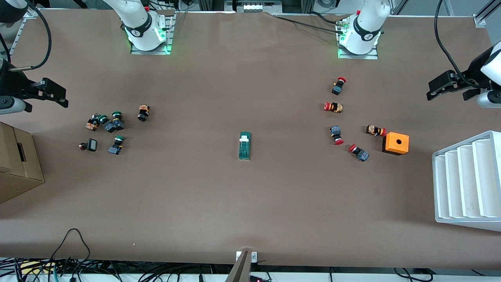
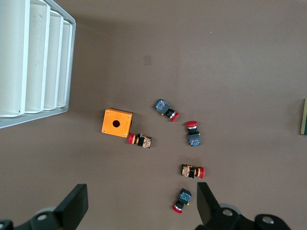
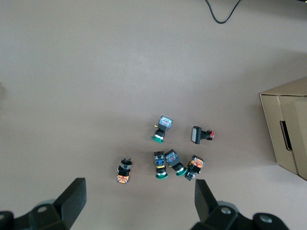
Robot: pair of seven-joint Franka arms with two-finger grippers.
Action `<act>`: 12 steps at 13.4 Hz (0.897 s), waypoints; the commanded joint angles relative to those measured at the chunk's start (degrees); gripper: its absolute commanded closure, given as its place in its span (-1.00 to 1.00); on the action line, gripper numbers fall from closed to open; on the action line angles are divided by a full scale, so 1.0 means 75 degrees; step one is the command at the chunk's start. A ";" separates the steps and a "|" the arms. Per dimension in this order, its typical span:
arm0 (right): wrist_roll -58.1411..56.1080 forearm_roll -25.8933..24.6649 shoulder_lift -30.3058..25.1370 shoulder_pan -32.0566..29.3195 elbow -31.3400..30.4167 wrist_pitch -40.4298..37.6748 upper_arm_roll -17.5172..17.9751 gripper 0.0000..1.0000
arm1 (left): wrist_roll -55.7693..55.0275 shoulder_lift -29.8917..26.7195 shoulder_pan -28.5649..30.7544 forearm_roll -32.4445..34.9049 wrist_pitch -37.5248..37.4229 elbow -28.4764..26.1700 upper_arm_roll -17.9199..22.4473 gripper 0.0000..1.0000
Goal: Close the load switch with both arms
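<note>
The load switch (image 1: pixel 244 145), a narrow dark-green block with a white tab at its end farther from the front camera, lies flat in the middle of the table. Only its edge shows in the left wrist view (image 2: pixel 304 117). My left gripper (image 1: pixel 432 92) is open and empty, up in the air at the left arm's end of the table. In the left wrist view (image 2: pixel 142 208) it is over bare table beside red-capped buttons. My right gripper (image 1: pixel 62 98) is open and empty, up at the right arm's end. In the right wrist view (image 3: pixel 139 203) it is over bare table beside green-capped buttons.
Several red-capped push buttons (image 1: pixel 335 107) and an orange box with a hole (image 1: pixel 395 143) lie toward the left arm's end, with a white ribbed tray (image 1: pixel 465 180) by the table's edge. Several green-capped buttons (image 1: pixel 113 125) and a cardboard box (image 1: pixel 15 164) are toward the right arm's end.
</note>
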 commanded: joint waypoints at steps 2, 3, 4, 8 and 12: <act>-0.0148 0.0011 0.0063 -0.0025 0.0188 -0.0111 0.0026 -1.00 | 0.0014 -0.0049 0.0028 -0.0152 0.0073 -0.0012 0.0008 -1.00; -0.0148 0.0023 0.0063 -0.0036 0.0189 -0.0099 0.0014 -1.00 | 0.0014 -0.0049 0.0028 -0.0152 0.0073 -0.0012 0.0008 -1.00; -0.0148 0.0035 0.0063 -0.0036 0.0189 -0.0099 0.0014 -1.00 | 0.0014 -0.0049 0.0028 -0.0152 0.0073 -0.0023 0.0008 -1.00; -0.0124 0.0047 0.0075 -0.0036 0.0177 -0.0088 0.0014 -1.00 | 0.0014 -0.0049 -0.0053 -0.0152 0.0085 -0.0035 -0.0003 -1.00; -0.0124 0.0058 0.0075 -0.0048 0.0177 -0.0088 0.0014 -1.00 | -0.0382 -0.0061 -0.0054 -0.0152 0.0552 -0.0526 -0.0892 -1.00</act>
